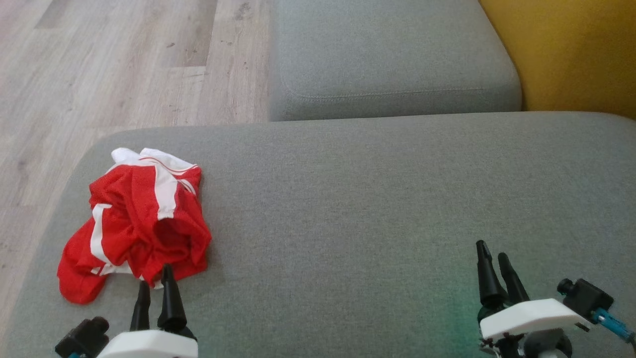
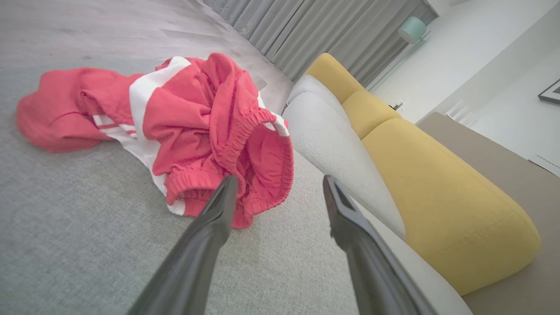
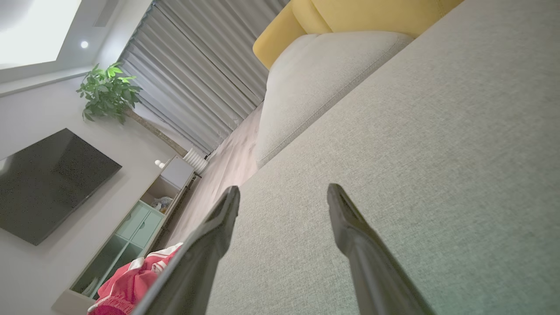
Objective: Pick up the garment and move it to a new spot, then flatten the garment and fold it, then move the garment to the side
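Note:
The garment (image 1: 139, 219) lies crumpled in a red heap with white stripes on the left part of the grey couch seat (image 1: 348, 209). The left wrist view shows the garment (image 2: 192, 127) bunched up, with gathered elastic hems facing the fingers. My left gripper (image 1: 156, 278) is open, its fingertips at the near edge of the heap and nothing between them. One of its fingers (image 2: 218, 205) overlaps the cloth in that view. My right gripper (image 1: 493, 253) is open over bare cushion at the lower right, far from the garment (image 3: 127, 284).
A second grey cushion (image 1: 392, 64) joins the seat at the back, with a yellow cushion (image 1: 571, 49) to its right. Wood floor (image 1: 124, 64) lies beyond the seat's left and far edges. A dark screen (image 3: 48, 183), a cabinet and a plant stand across the room.

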### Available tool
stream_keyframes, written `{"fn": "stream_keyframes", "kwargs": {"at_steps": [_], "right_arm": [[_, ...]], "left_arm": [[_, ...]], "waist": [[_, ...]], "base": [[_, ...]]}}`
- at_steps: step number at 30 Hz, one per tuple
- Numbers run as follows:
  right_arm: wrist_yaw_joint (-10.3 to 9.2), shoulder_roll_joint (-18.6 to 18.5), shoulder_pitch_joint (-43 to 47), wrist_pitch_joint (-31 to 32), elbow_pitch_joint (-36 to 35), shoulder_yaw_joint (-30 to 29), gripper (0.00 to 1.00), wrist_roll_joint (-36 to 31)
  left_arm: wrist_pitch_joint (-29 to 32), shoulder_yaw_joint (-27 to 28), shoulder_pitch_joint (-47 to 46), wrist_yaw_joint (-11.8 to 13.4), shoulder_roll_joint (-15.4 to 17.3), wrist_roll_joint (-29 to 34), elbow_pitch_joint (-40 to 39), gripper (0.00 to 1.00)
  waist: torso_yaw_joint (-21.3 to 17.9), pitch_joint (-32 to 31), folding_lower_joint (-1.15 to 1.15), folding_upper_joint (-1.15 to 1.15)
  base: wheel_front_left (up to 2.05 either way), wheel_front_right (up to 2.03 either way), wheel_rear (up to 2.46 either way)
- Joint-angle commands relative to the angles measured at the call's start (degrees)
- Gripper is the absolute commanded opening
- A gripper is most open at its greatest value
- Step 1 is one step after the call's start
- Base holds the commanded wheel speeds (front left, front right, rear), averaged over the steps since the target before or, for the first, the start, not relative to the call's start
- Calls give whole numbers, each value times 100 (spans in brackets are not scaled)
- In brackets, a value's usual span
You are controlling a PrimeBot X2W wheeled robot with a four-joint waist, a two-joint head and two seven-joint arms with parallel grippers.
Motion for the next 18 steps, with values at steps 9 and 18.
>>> {"fn": "stream_keyframes", "kwargs": {"at_steps": [9, 18], "right_arm": [[28, -53, -126, -210, -162, 274, 100, -701], [31, -59, -87, -366, -112, 442, 100, -1344]], "left_arm": [[-212, -39, -84, 57, 38, 814, -269, 100], [-366, -138, -46, 112, 42, 1519, -309, 100]], "waist": [[11, -90, 0, 0], [29, -184, 0, 0]], "base": [[0, 0, 0], [0, 0, 0]]}}
